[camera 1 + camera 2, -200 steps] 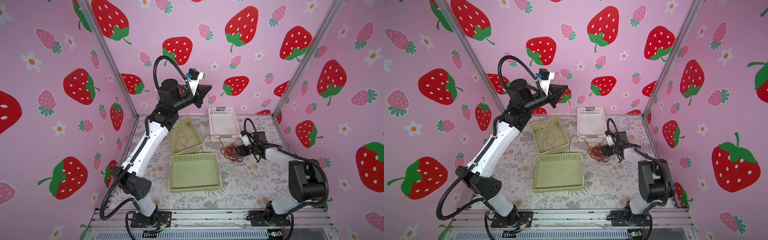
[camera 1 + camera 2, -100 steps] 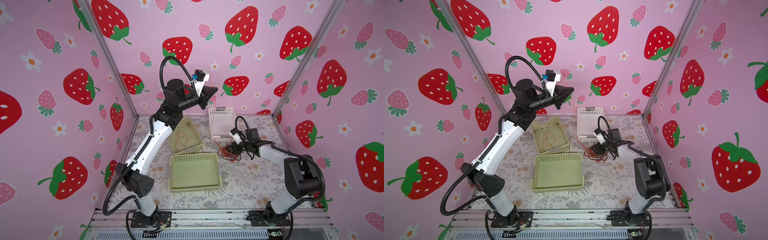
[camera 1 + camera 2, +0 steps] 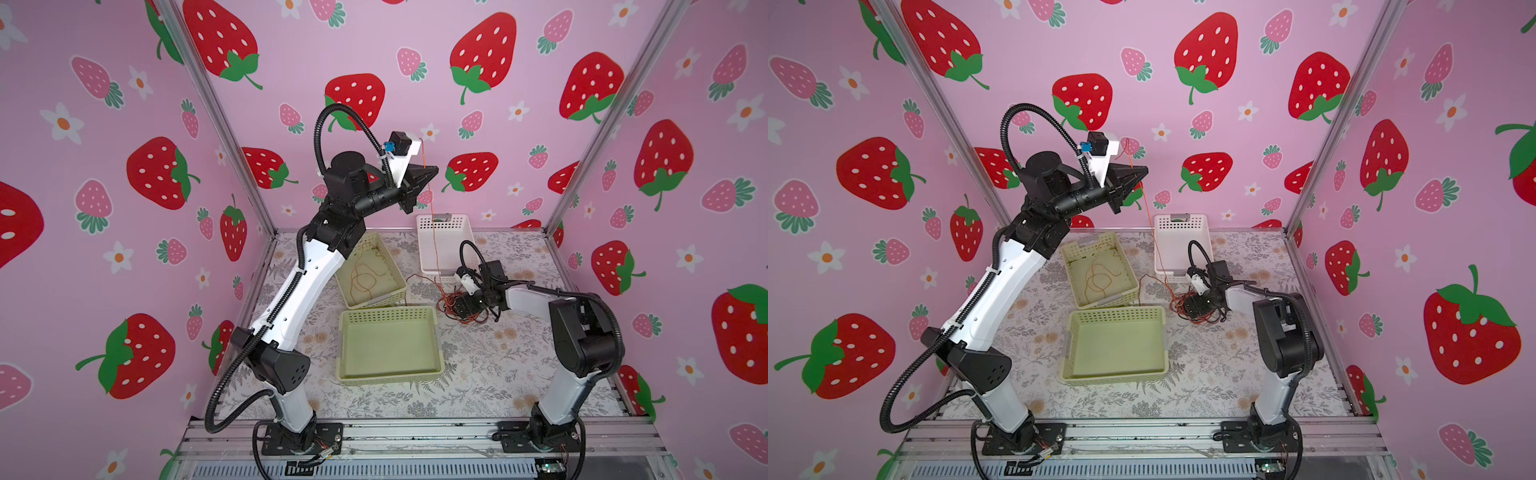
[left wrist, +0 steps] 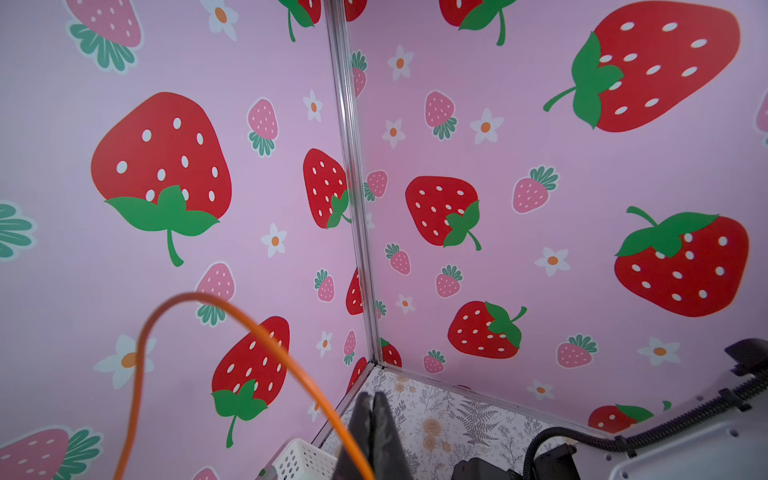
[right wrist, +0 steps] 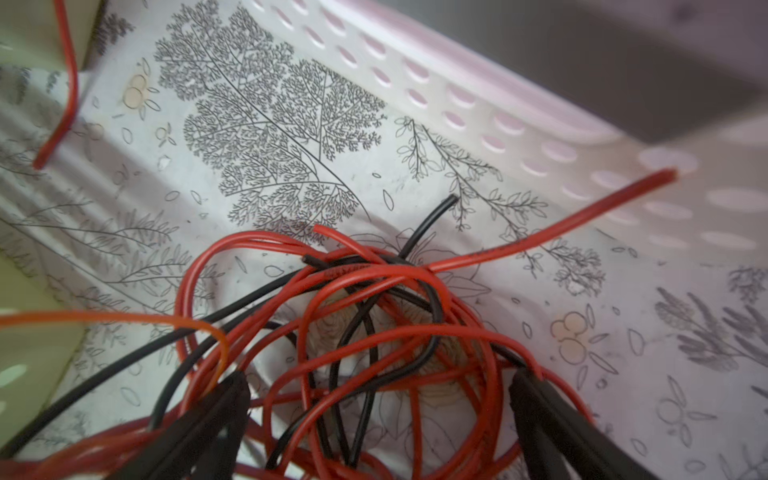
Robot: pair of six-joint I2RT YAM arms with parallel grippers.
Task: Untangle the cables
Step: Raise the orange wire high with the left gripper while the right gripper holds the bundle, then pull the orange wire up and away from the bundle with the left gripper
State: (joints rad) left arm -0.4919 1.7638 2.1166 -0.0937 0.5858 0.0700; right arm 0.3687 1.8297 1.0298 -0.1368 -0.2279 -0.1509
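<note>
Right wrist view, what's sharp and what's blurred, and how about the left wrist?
Right wrist view: the tangled cables are sharp, the near black fingers and the white basket soft. Left wrist view: wall print crisp, the orange cable close to the lens slightly blurred.

The floral table (image 3: 498, 374) bears a green basket (image 3: 388, 316), a second green basket (image 3: 380, 299), a white basket (image 3: 446, 223), tangled cables (image 5: 357, 272)

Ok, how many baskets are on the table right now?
3. One white basket at the back wall; one green basket left of it, with an orange cable coiled inside; a second green basket in front of that. None seems hidden.
</note>
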